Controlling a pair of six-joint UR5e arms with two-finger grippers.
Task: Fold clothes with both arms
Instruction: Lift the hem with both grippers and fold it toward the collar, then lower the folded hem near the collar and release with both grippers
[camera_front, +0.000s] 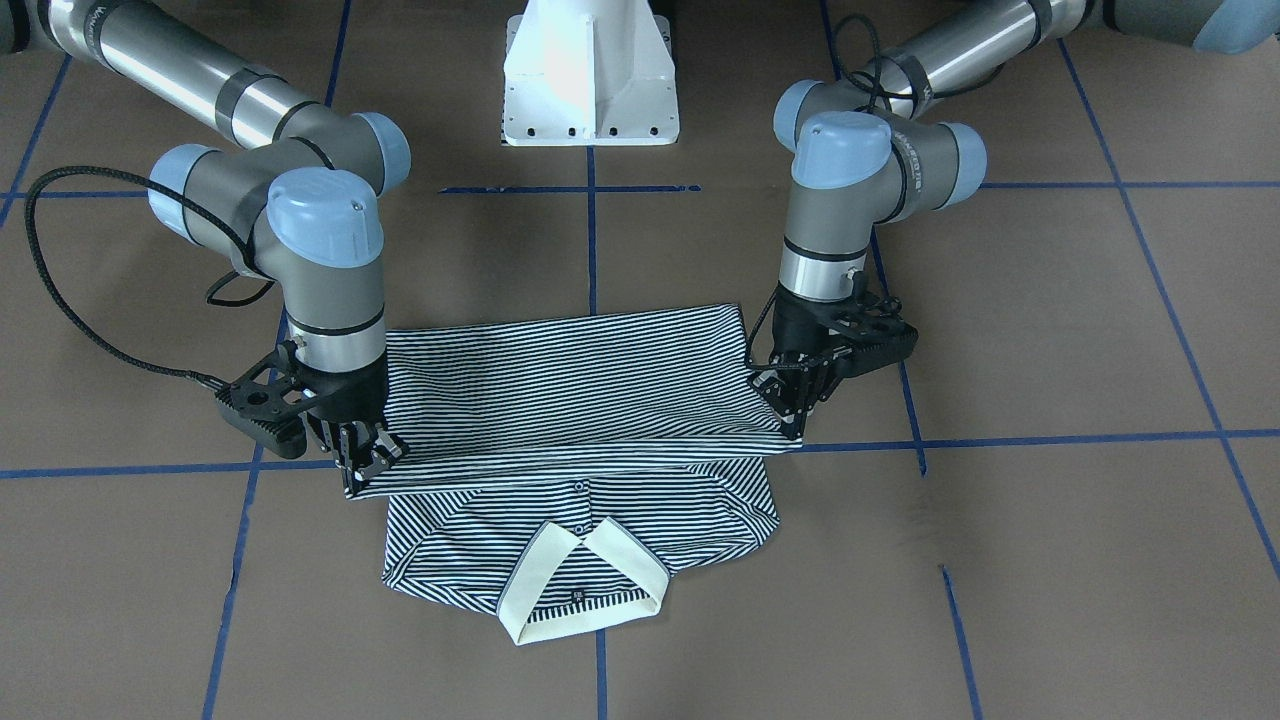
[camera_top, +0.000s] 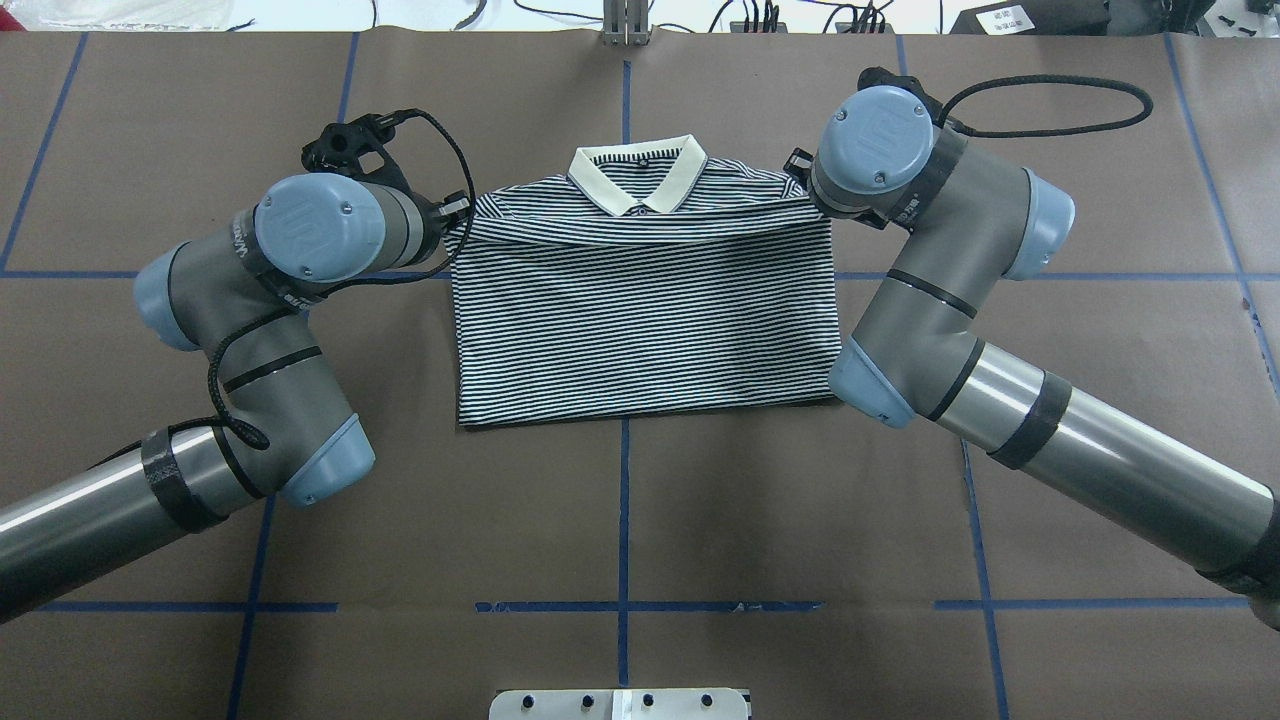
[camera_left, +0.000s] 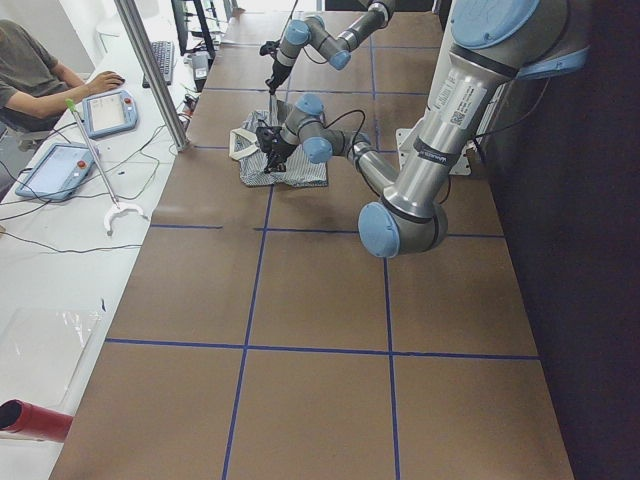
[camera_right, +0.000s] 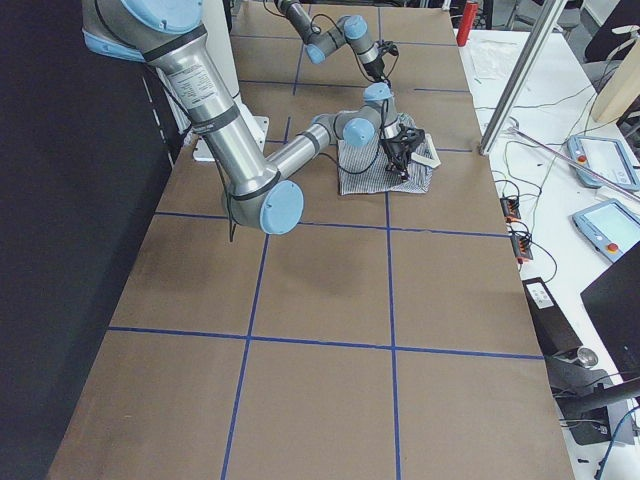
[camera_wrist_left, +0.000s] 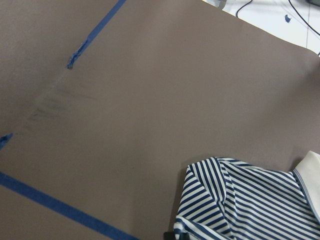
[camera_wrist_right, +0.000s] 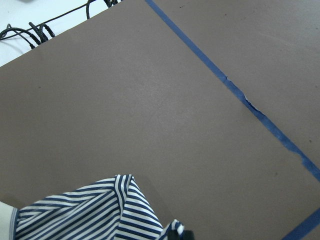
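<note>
Brown table (camera_front: 1050, 560) crossed by blue tape lines (camera_front: 1050, 438). Front view, bottom centre: cream collar (camera_front: 590, 590) of the striped shirt (camera_front: 560, 390), which lies flat at mid-frame. Its hem half is doubled over the chest. The right gripper (camera_front: 368, 462), frame left, pinches one corner of the doubled layer. The left gripper (camera_front: 797, 418), frame right, pinches the other. White base (camera_front: 590, 80) at top centre.

We looked steeply down on the shirt (camera_top: 640, 320) from the side opposite its collar (camera_top: 637, 172), and again from its collar side. Two end cameras saw the shirt far off along the table (camera_left: 320, 400). Wrist cameras sat close, each sharing one shirt corner with the rest.
</note>
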